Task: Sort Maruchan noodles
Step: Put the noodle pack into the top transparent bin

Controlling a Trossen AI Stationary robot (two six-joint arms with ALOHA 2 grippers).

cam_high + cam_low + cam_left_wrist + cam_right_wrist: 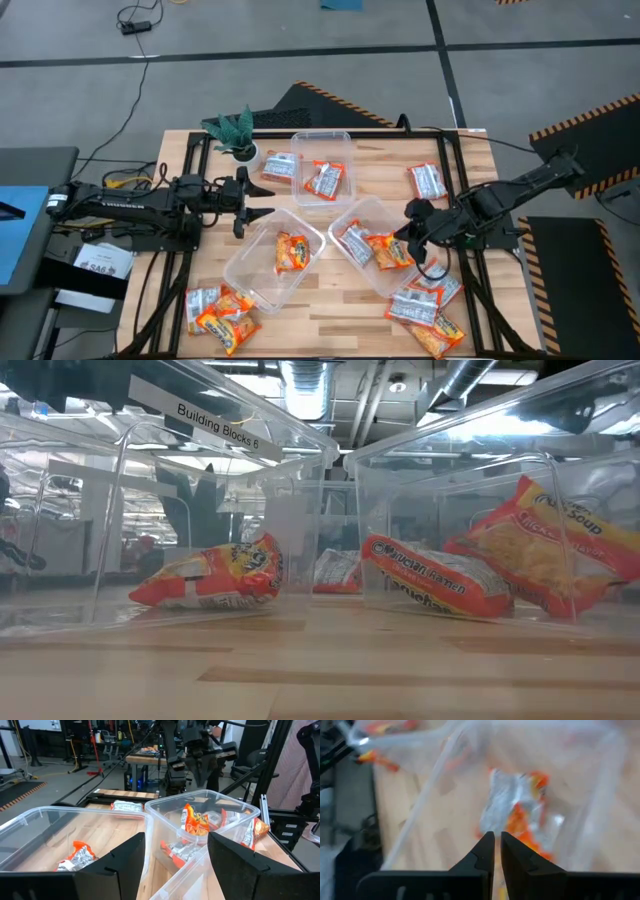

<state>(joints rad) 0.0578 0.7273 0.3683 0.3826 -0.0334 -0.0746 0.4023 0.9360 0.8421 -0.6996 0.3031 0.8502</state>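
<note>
Orange and silvery-grey Maruchan packets lie in three clear tubs and loose on the table. The near-left tub [240, 272] holds one orange packet [292, 251]. In the right tub [375, 215] lie a silvery packet [354, 243] and an orange one [391, 251]. The far tub [322, 140] has a silver-orange packet [325, 179]. My right gripper [412, 238] is shut and empty over the right tub's right side; its wrist view looks down on those two packets [517, 812]. My left gripper [262, 196] is open and empty, left of the tubs.
Loose packets lie in a near-left pile [220, 312], a near-right pile [425, 310], beside the far tub [278, 167] and at the far right [428, 181]. A small green plant [235, 131] stands at the far left corner. Bare wood lies along the near edge between the two piles.
</note>
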